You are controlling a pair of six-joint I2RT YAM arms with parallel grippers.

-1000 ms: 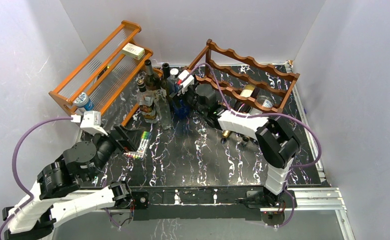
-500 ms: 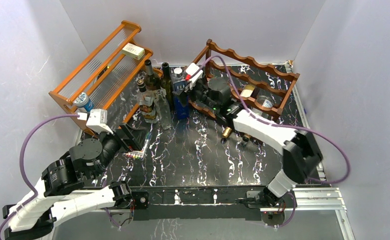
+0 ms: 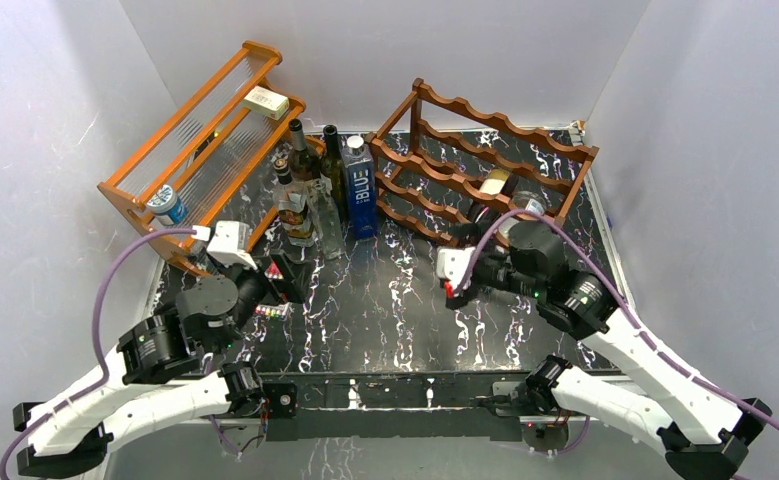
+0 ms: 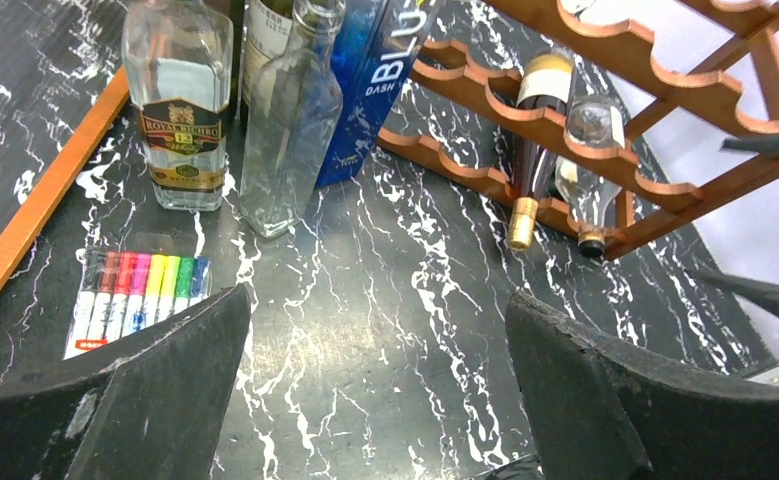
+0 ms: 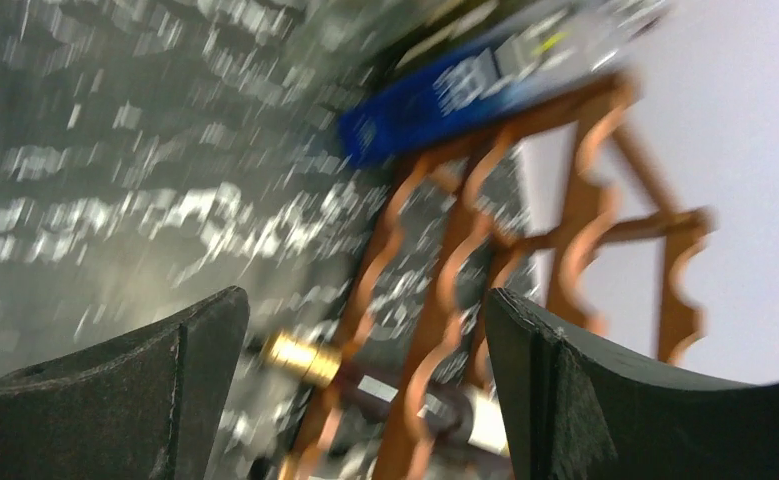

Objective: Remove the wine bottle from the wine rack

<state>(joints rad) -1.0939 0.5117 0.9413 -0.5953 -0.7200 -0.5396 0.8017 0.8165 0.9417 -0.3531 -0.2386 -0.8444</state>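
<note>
The black left pincer (image 4: 375, 300) and right pincer (image 5: 362, 310) are open wide, holding nothing. Ahead of the right one, a gold-capped dark wine bottle (image 5: 303, 356) lies in the reddish-brown wavy wooden rack (image 4: 700, 95).

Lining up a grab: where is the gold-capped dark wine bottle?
Left wrist view, upper right: the gold-capped dark wine bottle lies low in the reddish-brown wooden wine rack, beside a clear glass bottle.

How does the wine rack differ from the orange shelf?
The wine rack is dark reddish-brown; the shelf is lighter orange. The wine rack has wavy rails; the shelf has straight rails with clear slats. The wine rack holds bottles lying down; the shelf holds a small box. Both are wooden.
</note>
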